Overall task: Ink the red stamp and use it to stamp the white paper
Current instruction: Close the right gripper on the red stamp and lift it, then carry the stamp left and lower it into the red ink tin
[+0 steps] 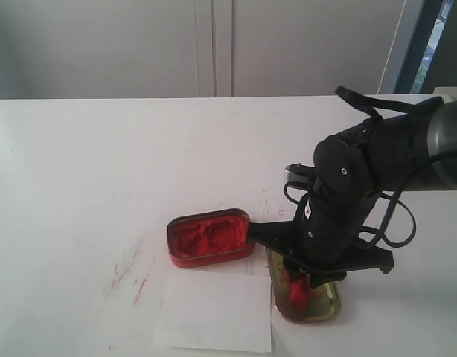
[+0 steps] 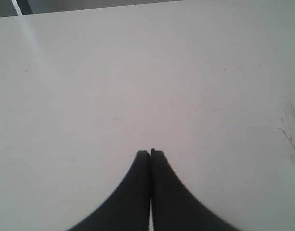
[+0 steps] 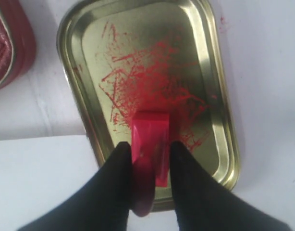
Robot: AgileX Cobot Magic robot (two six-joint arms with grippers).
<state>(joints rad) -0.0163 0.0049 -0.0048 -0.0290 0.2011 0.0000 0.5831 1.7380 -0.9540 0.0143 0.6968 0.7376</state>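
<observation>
Bright red stamp, red-smeared gold lid

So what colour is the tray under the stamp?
The tray is gold, smeared red; right wrist view shows it best.

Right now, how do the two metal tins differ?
The red oblong tin is full of red ink paste; the gold-coloured tin has only red smears. The red tin stands free; the right end effector is around the red plastic stamp on the gold-coloured tin. Both are open.

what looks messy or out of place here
Red ink streaks stain the white tabletop left of the plain white paper sheet; the gold metal lid under the small red plastic stamp is smeared red too.
</observation>
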